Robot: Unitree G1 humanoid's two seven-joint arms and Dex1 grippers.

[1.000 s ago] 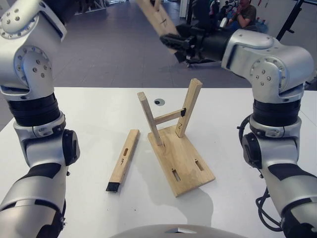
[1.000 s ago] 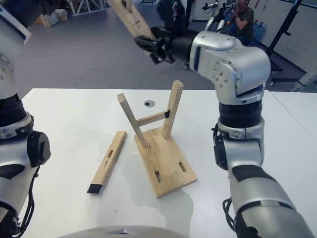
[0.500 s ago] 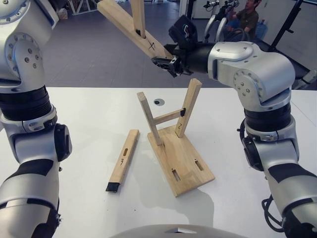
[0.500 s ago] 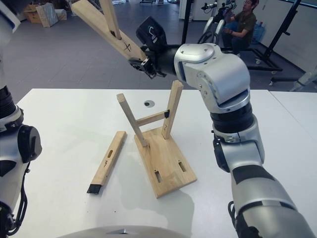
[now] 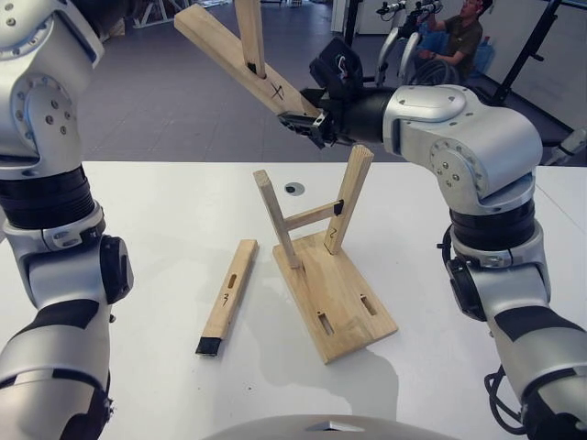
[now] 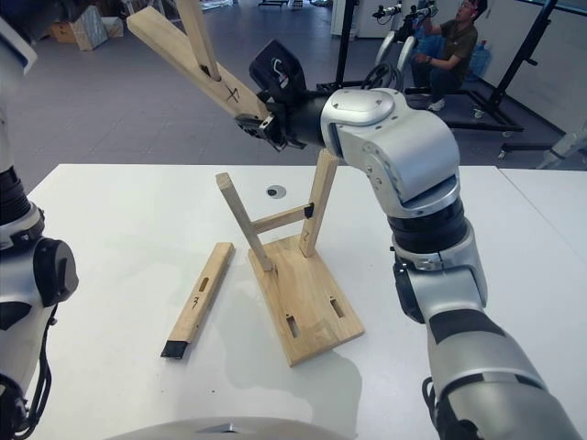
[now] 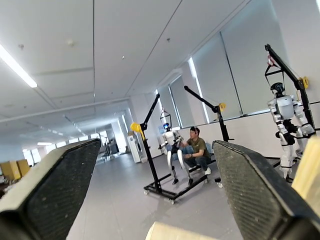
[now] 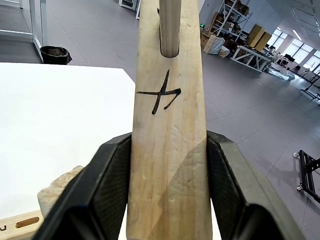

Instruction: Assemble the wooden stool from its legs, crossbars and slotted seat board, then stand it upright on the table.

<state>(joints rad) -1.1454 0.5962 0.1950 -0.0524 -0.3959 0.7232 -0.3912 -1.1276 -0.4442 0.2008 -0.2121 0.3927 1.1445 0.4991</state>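
Two black padded fingers (image 7: pixel 55 185) of the left gripper (image 7: pixel 155 150) stand wide apart, clamping nothing. A loose pale wooden leg with a black tip (image 5: pixel 227 298) lies on the white table (image 5: pixel 147 229), just left of the slotted rectangular wooden seat board (image 5: pixel 348 307). Two tilted wooden legs (image 5: pixel 276 220) stand at the board's far end, joined by a short crossbar (image 5: pixel 310 216). Above and behind the board, the right gripper (image 5: pixel 307 121) is clamped on an X-marked wooden leg (image 5: pixel 234 57), with a second crossbar (image 5: pixel 249 32) plugged into its slot.
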